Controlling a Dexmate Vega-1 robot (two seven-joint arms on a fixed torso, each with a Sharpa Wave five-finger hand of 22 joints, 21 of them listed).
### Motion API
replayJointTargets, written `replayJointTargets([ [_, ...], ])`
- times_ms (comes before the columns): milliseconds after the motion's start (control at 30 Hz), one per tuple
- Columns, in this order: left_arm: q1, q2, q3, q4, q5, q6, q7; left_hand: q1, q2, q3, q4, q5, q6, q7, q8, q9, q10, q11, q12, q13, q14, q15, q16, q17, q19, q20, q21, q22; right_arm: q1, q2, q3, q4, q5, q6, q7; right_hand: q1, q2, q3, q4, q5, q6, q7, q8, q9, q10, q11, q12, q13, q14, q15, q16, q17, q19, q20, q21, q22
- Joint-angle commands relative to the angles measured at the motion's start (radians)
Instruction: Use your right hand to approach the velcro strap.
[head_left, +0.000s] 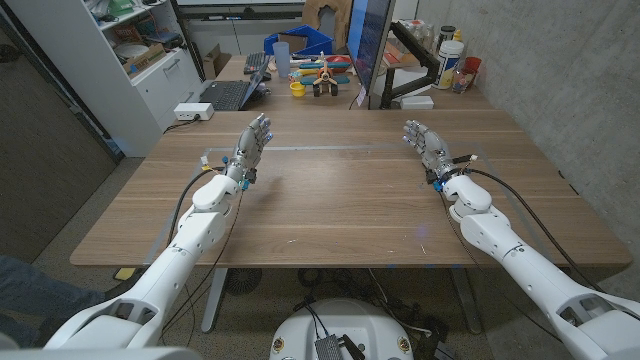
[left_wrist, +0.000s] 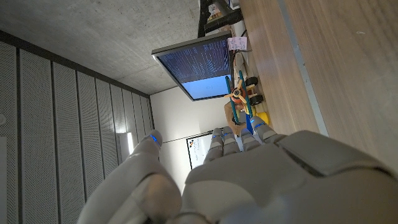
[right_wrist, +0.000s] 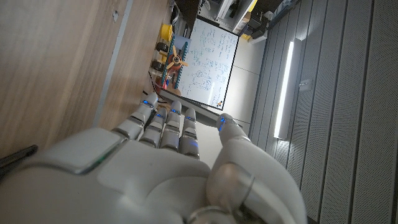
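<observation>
Left hand (head_left: 252, 141) and right hand (head_left: 427, 146) open, outstretched.

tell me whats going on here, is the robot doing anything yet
Not much yet. Both hands are raised over the wooden table, the left hand on its side and the right hand on the other, fingers extended and holding nothing. The task is for the right hand to approach a velcro strap, but I can't make out a strap in these views. A laptop and clutter sit beyond the table's far edge.
</observation>
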Motion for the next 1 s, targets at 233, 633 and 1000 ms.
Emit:
replayJointTargets([
  [233,0.01,-0.024,-0.033,-0.014,0.032,0.014,-0.013,0.01,0.007,0.0,0.0,0.007,0.007,-0.001,0.008,0.001,0.003,-0.002,0.007,0.005,-0.006,-0.003,0.007,0.004,-0.084,-0.017,-0.005,0.004,0.019,0.002,-0.011,0.029,-0.021,0.031,0.027,0.007,0.003,0.009,-0.003,0.006,0.007,-0.008,0.01,-0.002,0.008,-0.003,0.001,0.002,0.01,-0.004,0.003,0.002,0.009,-0.025,-0.004,0.002],
  [633,0.017,-0.031,-0.036,-0.026,0.04,0.015,-0.007,0.012,0.01,-0.002,0.0,0.006,0.01,-0.002,0.009,0.001,0.005,-0.003,0.008,0.005,-0.005,-0.004,0.007,0.004,-0.086,-0.012,-0.013,0.004,0.029,-0.009,-0.015,0.037,-0.051,0.054,0.027,0.007,0.001,0.009,-0.006,0.005,0.009,-0.016,0.012,-0.005,0.009,-0.008,0.0,0.003,0.011,-0.008,0.003,0.001,0.011,-0.025,-0.008,0.002],
  [1000,0.028,-0.039,-0.036,-0.031,0.035,0.016,-0.007,0.012,0.011,-0.003,-0.001,0.006,0.013,-0.003,0.009,0.001,0.006,-0.004,0.008,0.005,-0.004,-0.005,0.007,0.004,-0.085,-0.009,-0.017,0.004,0.028,-0.014,-0.01,0.041,-0.052,0.075,0.039,0.006,0.0,0.009,-0.007,0.004,0.01,-0.026,0.012,-0.008,0.013,-0.012,0.0,0.003,0.013,-0.011,0.003,0.001,0.012,-0.025,-0.011,0.002],
])
